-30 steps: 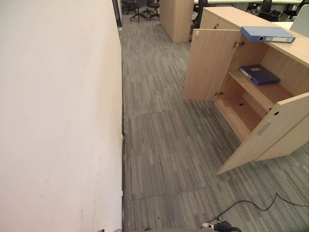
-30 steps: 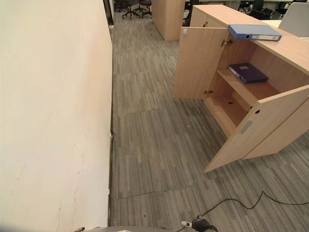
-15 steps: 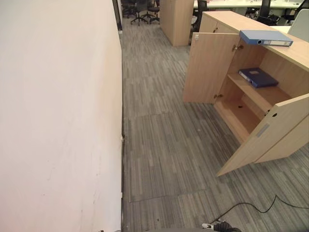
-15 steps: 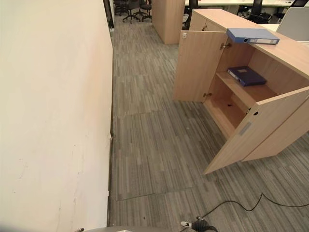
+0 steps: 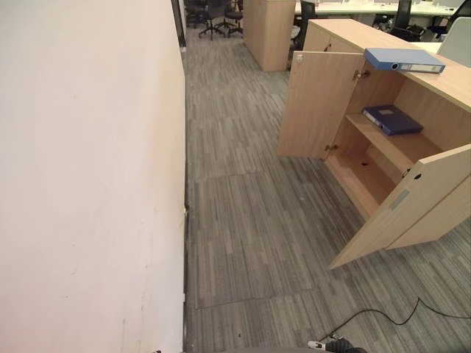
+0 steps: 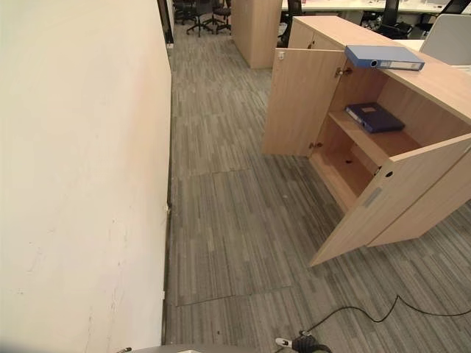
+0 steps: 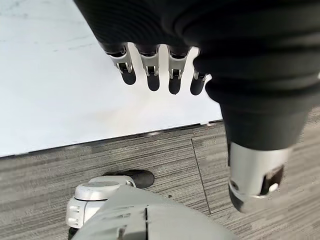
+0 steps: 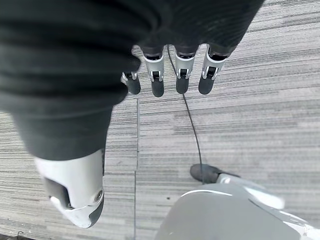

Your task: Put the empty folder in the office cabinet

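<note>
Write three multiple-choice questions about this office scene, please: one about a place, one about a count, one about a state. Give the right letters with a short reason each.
1. Where does the light blue ring-binder folder lie?
A. On top of the light wooden cabinet
B. On the grey carpet floor
C. On the cabinet's bottom shelf

2. How many blue folders are in view?
A. One
B. Two
C. Four

3. In what state are the cabinet's doors?
A. Both closed
B. Both swung open
C. Removed

Answers:
1 A: the light blue folder rests flat on the cabinet's top surface.
2 B: besides it, a dark blue folder lies on the upper shelf inside.
3 B: the far door and the near door both stand open, showing the shelves.

The left hand and the right hand hang with relaxed fingers and hold nothing.
</note>
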Motion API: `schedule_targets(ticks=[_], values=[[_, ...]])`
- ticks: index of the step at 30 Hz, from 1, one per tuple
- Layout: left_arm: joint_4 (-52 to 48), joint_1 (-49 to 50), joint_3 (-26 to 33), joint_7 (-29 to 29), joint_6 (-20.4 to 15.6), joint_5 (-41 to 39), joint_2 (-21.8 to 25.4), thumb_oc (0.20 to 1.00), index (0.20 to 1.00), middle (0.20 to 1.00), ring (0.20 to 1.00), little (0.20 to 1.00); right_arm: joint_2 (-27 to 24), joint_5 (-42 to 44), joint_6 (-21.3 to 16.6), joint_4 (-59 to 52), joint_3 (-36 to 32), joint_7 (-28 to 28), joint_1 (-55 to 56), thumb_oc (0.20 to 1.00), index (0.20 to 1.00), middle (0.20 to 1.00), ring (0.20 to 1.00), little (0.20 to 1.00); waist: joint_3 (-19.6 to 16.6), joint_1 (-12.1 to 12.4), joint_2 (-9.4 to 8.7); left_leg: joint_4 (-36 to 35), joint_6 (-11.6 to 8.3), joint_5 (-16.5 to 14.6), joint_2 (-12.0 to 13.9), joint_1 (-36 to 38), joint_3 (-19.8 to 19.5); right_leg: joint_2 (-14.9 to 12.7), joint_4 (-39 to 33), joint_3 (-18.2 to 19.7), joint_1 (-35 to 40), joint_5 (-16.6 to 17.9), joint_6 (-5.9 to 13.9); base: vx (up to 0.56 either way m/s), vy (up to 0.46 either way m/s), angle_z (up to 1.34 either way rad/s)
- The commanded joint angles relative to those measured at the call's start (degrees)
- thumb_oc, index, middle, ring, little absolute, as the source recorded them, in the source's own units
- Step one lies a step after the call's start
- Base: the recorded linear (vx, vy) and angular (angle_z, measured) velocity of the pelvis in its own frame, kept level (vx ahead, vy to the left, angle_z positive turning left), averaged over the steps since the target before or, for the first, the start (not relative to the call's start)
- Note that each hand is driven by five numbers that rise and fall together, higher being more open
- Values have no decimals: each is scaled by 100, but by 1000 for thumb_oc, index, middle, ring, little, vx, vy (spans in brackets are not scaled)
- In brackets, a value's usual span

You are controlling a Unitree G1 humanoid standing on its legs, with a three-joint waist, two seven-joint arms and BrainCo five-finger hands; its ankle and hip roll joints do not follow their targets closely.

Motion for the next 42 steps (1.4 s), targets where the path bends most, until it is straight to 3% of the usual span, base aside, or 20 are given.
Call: schedule_targets(ticks=[1,12,14,16,17,18,20,23,24,25,26,27,28,31,34,38,39,40,42], values=[[247,-307,-54,-24,-103,298,103,1000,1000,1000,1000,1000,-16,228,-8,346,76,98,-241,1000,1000,1000,1000,1000,-37,-75,-114,-77,-71,-215,-115,-106,-439,-164,35,-158,-80,-69,510,0,0,0],[210,-389,-46,30,-83,278,175,1000,1000,1000,1000,1000,-64,370,-25,262,18,69,-300,1000,1000,1000,1000,1000,35,-95,-153,-74,-80,-230,-32,-62,-409,-106,35,-80,-67,-119,451,15,-35,0],[174,-467,-14,76,-82,177,212,1000,1000,1000,1000,1000,-79,431,-56,230,6,69,-344,1000,1000,1000,1000,1000,273,-93,-263,1185,-204,-558,-109,-708,-252,-140,72,-94,-79,-145,336,-82,-96,3],[174,-468,-14,76,-82,177,212,1000,1000,1000,1000,1000,-79,431,-56,231,6,69,-345,1000,1000,1000,1000,1000,267,-97,-260,1219,-204,-574,-107,-733,-255,-137,74,-98,-88,-145,336,-31,-47,-3],[122,-515,54,122,-86,81,216,1000,1000,1000,1000,1000,-113,410,-46,235,25,64,-377,1000,1000,1000,1000,1000,500,-48,-302,2430,-274,-487,-161,-1332,-152,-152,157,-178,-44,-205,247,-34,-117,-7],[105,-541,80,163,-86,27,216,1000,1000,1000,1000,1000,-123,398,-34,237,50,48,-405,1000,1000,1000,1000,1000,614,-29,-307,3042,-292,-201,-170,-1683,-166,-138,180,-242,-20,-230,196,-17,-143,4],[106,-500,148,221,-101,-76,183,1000,1000,1000,1000,1000,-151,382,-1,293,48,20,-415,1000,1000,1000,1000,1000,689,28,-335,3454,-229,113,-155,-2313,-27,-125,99,-310,113,-269,135,125,-88,28],[176,-419,247,236,-95,-127,163,1000,1000,1000,1000,1000,-155,359,15,332,38,14,-402,1000,1000,1000,1000,1000,645,107,-357,2926,-199,77,-162,-2520,29,-138,39,-285,180,-328,168,217,9,5],[287,-315,363,252,-71,-162,144,1000,1000,1000,1000,1000,-168,296,20,368,21,9,-373,1000,1000,1000,1000,1000,576,178,-297,1768,-244,373,-50,-2412,33,-107,35,-258,259,-462,218,332,94,3],[330,-275,406,263,-71,-184,153,1000,1000,1000,1000,1000,-187,259,22,375,19,0,-382,1000,1000,1000,1000,1000,540,216,-222,1186,-274,589,44,-2498,-13,-61,35,-238,330,-550,229,490,149,-2],[345,-238,429,256,-64,-183,149,1000,1000,1000,1000,1000,-202,241,26,396,-3,-6,-375,1000,1000,1000,1000,1000,519,262,-169,652,-322,744,112,-2589,-65,-69,35,-212,453,-671,254,279,92,-3],[345,-236,429,256,-64,-183,150,1000,1000,1000,1000,1000,-201,241,26,396,-3,-6,-374,1000,1000,1000,1000,1000,533,269,-183,607,-321,762,103,-2544,-52,-85,35,-206,475,-679,256,356,128,14],[382,-198,471,273,-62,-199,164,1000,1000,1000,1000,1000,-198,228,19,421,-41,-12,-339,1000,1000,1000,1000,1000,506,337,-128,131,-426,994,168,-2632,-178,-103,35,-74,638,-782,272,339,122,12],[581,-49,659,250,-38,-182,193,1000,1000,1000,1000,1000,-96,148,19,489,-115,39,-191,1000,1000,1000,1000,1000,255,397,-59,-77,-481,1294,228,-2319,-261,-193,50,42,856,-890,377,416,180,-36],[612,-12,738,245,-29,-191,222,1000,1000,1000,1000,1000,-77,126,53,509,-152,58,-149,1000,1000,1000,1000,1000,172,457,-82,-77,-442,1317,193,-2216,-213,-333,68,62,905,-905,473,293,177,-61],[626,53,799,172,-34,-206,280,1000,1000,1000,1000,1000,-8,158,90,499,-206,133,-107,1000,1000,1000,1000,1000,-136,520,-206,-68,-161,993,-125,-1810,-81,-969,762,157,681,-602,842,442,325,-60],[593,45,800,168,-30,-202,300,1000,1000,1000,1000,1000,6,168,100,458,-229,144,-108,1000,1000,1000,1000,1000,-193,526,-229,-20,5,809,-324,-1657,-50,-1199,1225,175,522,-267,957,339,286,-38],[593,45,799,168,-30,-202,301,1000,1000,1000,1000,1000,7,168,100,457,-229,143,-108,1000,1000,1000,1000,1000,-193,530,-232,-19,7,807,-326,-1657,-45,-1203,1230,179,519,-270,959,287,274,-12],[536,11,773,163,-43,-213,323,1000,1000,1000,1000,1000,8,215,96,380,-260,154,-133,1000,1000,1000,1000,1000,-193,517,-226,3,197,626,-543,-1468,-56,-1420,2030,187,201,360,1022,270,344,-8]])
